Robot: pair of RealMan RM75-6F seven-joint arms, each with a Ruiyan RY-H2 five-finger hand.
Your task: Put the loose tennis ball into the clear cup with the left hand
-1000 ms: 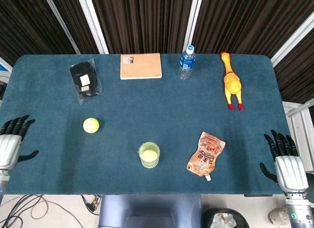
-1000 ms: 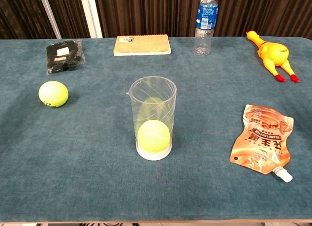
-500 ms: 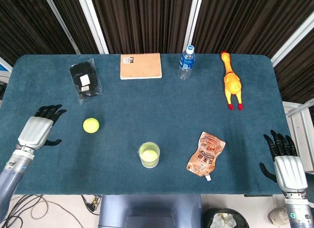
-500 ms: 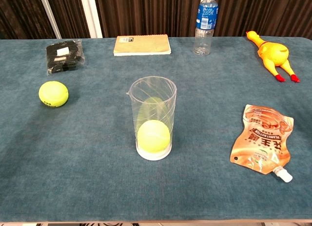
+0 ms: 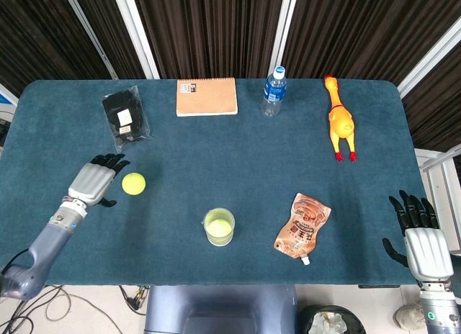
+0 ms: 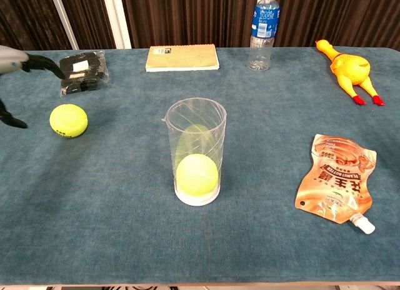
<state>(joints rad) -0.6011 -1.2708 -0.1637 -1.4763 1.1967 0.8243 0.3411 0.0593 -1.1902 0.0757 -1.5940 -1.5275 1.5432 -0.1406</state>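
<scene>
The loose yellow tennis ball (image 5: pixel 133 183) (image 6: pixel 69 120) lies on the blue table left of centre. My left hand (image 5: pixel 96 179) (image 6: pixel 15 71) hovers just left of it, fingers spread and open, a small gap between them and the ball. The clear cup (image 5: pixel 219 227) (image 6: pixel 196 151) stands upright near the front middle with another tennis ball (image 6: pixel 197 175) inside at the bottom. My right hand (image 5: pixel 418 229) hovers open at the table's front right corner, far from both; the chest view does not show it.
A black packet (image 5: pixel 124 120) lies behind the loose ball. A notebook (image 5: pixel 207 97), a water bottle (image 5: pixel 273 91) and a rubber chicken (image 5: pixel 341 120) line the back. An orange pouch (image 5: pixel 303 226) lies right of the cup.
My left hand has moved right from the table's left edge to just beside the loose ball and now shows in the chest view. Ball, cup and right hand have stayed put.
</scene>
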